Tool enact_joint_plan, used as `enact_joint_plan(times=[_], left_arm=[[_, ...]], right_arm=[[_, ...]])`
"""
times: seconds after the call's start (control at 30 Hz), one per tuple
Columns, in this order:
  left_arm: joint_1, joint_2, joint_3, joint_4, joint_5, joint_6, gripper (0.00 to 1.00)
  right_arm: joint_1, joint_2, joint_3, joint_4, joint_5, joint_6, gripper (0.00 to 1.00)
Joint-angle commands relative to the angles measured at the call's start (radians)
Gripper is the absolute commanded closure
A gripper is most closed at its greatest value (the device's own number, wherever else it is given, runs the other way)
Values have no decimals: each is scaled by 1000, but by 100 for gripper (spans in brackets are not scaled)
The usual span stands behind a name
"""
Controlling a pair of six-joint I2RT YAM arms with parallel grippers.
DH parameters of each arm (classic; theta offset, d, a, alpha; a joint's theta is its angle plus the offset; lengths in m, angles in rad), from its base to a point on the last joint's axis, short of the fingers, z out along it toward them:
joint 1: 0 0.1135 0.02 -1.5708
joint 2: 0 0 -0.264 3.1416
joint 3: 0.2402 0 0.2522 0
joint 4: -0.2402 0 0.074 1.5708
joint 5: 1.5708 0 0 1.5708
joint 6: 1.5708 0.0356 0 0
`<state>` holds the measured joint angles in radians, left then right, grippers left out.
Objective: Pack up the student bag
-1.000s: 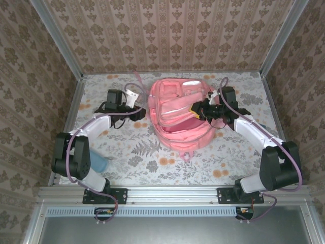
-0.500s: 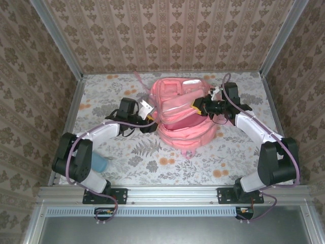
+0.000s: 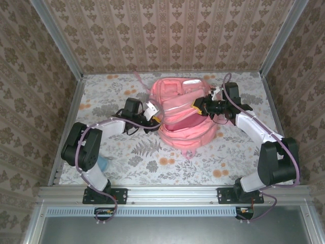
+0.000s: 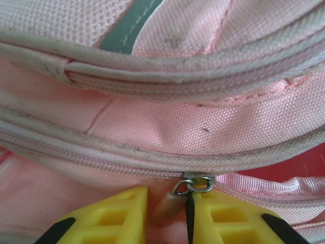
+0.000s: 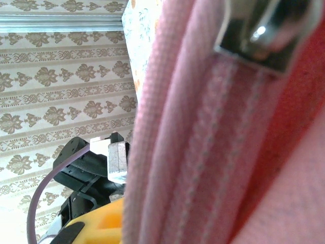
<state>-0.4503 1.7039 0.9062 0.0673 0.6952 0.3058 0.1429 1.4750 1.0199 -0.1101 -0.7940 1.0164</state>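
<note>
Narrowing left claw (image 3: 156, 117) now closes on zip pull (image 4: 166, 207); right claw (image 3: 199, 108) seemingly clamps student bag (image 3: 185, 133).

Student bag (image 3: 185, 119) pink, grey-green stripe (image 4: 132, 23), red lining (image 4: 304, 165); left gripper (image 4: 170, 223) fingers (image 4: 117, 216) at its zip yellow; tablecloth (image 3: 147, 157) under it white with orange blooms and grey ferns; walls (image 3: 167, 35) behind it beige damask.

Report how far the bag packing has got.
Done: the student bag lies open, red lining showing. In hand: the left gripper is closing on a zipper pull, and the right gripper grips the opposite rim. Left: probably zipping shut; a blue item lies outside it.
</note>
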Motion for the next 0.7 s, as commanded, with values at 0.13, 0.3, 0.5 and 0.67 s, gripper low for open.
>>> enact_joint_plan(times=[0.13, 0.3, 0.5, 0.67], left_arm=[[17, 29, 54, -16, 93, 64, 89], [25, 35, 57, 20, 45, 36, 100], [29, 27, 29, 121, -140, -54, 100], [28, 66, 57, 145, -262, -125, 100]], right_arm=[[-22, -28, 36, 76, -27, -30, 100], [-26, -34, 37, 74, -25, -30, 100], [-29, -39, 37, 61, -30, -42, 100], [-30, -42, 39, 53, -40, -57, 100]])
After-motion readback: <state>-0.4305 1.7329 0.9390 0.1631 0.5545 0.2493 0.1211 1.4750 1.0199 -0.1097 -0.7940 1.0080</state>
